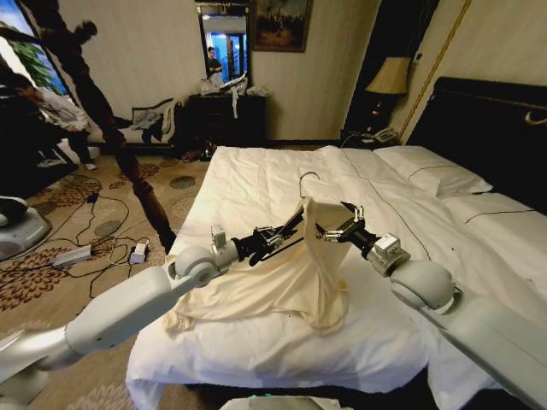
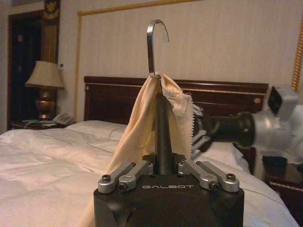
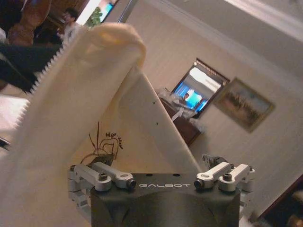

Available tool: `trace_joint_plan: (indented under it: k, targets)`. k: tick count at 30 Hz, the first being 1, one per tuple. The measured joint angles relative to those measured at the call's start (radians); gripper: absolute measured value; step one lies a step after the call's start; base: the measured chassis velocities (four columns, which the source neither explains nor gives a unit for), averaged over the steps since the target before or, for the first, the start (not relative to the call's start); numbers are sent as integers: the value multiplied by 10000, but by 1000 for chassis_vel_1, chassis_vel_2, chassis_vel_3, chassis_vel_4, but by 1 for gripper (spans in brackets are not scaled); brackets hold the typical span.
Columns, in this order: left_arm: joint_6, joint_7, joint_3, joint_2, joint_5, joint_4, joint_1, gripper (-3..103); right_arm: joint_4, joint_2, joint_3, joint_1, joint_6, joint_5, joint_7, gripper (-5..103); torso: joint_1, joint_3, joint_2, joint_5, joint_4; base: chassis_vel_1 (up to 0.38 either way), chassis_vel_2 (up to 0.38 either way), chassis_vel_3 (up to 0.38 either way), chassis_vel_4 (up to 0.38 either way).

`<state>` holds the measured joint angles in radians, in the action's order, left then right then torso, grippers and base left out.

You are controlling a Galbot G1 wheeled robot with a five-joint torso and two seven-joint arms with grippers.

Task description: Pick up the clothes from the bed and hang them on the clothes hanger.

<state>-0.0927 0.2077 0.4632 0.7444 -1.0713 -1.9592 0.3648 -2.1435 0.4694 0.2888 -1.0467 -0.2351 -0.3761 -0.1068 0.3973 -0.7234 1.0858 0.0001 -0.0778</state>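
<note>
My left gripper (image 1: 275,235) is shut on the black clothes hanger (image 1: 291,223) and holds it above the middle of the bed (image 1: 256,171), silver hook (image 1: 308,175) upward. The cream clothes (image 1: 299,282) drape over the hanger and trail down onto the duvet. My right gripper (image 1: 339,224) is at the garment's top, just right of the hanger, its fingers spread in the fabric. In the left wrist view the hanger (image 2: 163,123) rises from the left gripper (image 2: 164,165), with the garment (image 2: 137,127) gathered below the hook (image 2: 150,47). The right wrist view has fabric (image 3: 85,104) with a zigzag edge (image 3: 23,66).
White pillows (image 1: 432,175) and a black headboard (image 1: 487,128) lie at the right. A lamp (image 1: 389,77) stands in the far corner beside a dark dresser (image 1: 226,115). Cables and a power strip (image 1: 73,254) lie on the carpet left of the bed.
</note>
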Motion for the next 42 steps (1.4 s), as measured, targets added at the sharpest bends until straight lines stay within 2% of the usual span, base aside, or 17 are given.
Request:
trace_joint_plan:
  k: [6, 9, 11, 15, 17, 18, 21, 22, 23, 24, 25, 26, 29, 35, 40, 41, 42]
  targets:
    - [-4, 130, 279, -85, 11, -114, -216, 16, 108, -88, -14, 0, 98, 630, 69, 102, 0, 0, 0, 0, -1, 0, 0, 0, 0]
    - [-9, 156, 374, -127, 96, -151, -218, 16, 133, -124, -14, -18, 99, 725, 45, 88, 0, 0, 0, -1, -1, 0, 0, 0, 0]
    - [-10, 156, 379, -125, 110, -163, -197, 16, 148, -125, -12, -27, 108, 777, 39, 88, 0, 0, 0, -1, 0, 0, 0, 0, 0]
    - [-25, 138, 386, -121, 133, -259, -135, 16, 311, -123, 35, -237, 252, 1161, 38, 66, 0, 0, 0, -1, -2, 0, 0, 0, 0]
    - [-31, 139, 386, -140, 131, -284, -135, 16, 334, -124, 61, -287, 279, 1237, 66, 66, 0, 0, 0, -1, -2, 0, 0, 0, 0]
    - [-34, 139, 382, -170, 126, -306, -135, 16, 349, -131, 82, -327, 301, 1319, 91, 61, 0, 0, 0, -1, -2, 0, 0, 0, 0]
    - [-43, 150, 352, -244, 67, -343, -177, 16, 467, -180, 146, -357, 531, 2125, 122, 44, 0, 0, 0, -1, 0, 0, 0, 0, 0]
    - [-43, 150, 352, -244, 67, -343, -177, 16, 467, -180, 146, -357, 531, 2125, 122, 44, 0, 0, 0, -1, 0, 0, 0, 0, 0]
    - [-46, 150, 345, -248, 40, -349, -196, 16, 527, -211, 174, -350, 691, 2579, 188, 44, 0, 0, 0, -1, 0, 0, 0, 0, 0]
    - [-48, 150, 342, -248, 24, -353, -214, 16, 550, -233, 189, -348, 780, 2845, 232, 38, 0, 0, 0, -2, 0, 0, 0, 0, 0]
    - [-56, 149, 341, -242, 7, -357, -248, 16, 571, -291, 225, -357, 986, 3506, 359, 33, 0, 1, 0, -1, -1, 0, 0, 0, 0]
    - [-56, 149, 341, -242, 7, -357, -248, 16, 571, -291, 225, -357, 986, 3506, 359, 33, 0, 1, 0, -1, -1, 0, 0, 0, 0]
    - [-91, 164, 313, -248, 9, -357, -250, 16, 589, -310, 298, -452, 1300, 4504, 603, 19, 0, 0, 0, -2, -1, 0, 0, 0, 0]
    - [-215, -35, 251, -294, 13, -398, -170, 16, 685, -250, 309, -501, 1452, 4691, 619, 19, 0, 0, 0, -1, -1, 0, 0, 0, 0]
    - [-400, -669, 165, -288, -104, -552, -159, 14, 785, -206, 313, -576, 1514, 4688, 348, 19, 0, 0, 0, -1, -2, 0, 0, 0, 0]
    - [-441, -848, 97, -307, -150, -587, -157, 19, 802, -190, 313, -581, 1519, 4690, 291, 19, 0, 0, 0, -1, -3, 0, 0, 0, 0]
    - [-496, -1013, 0, -384, -202, -649, -136, 19, 835, -174, 325, -591, 1522, 4682, 198, 19, 0, 0, 0, -1, -2, 0, 0, 0, 0]
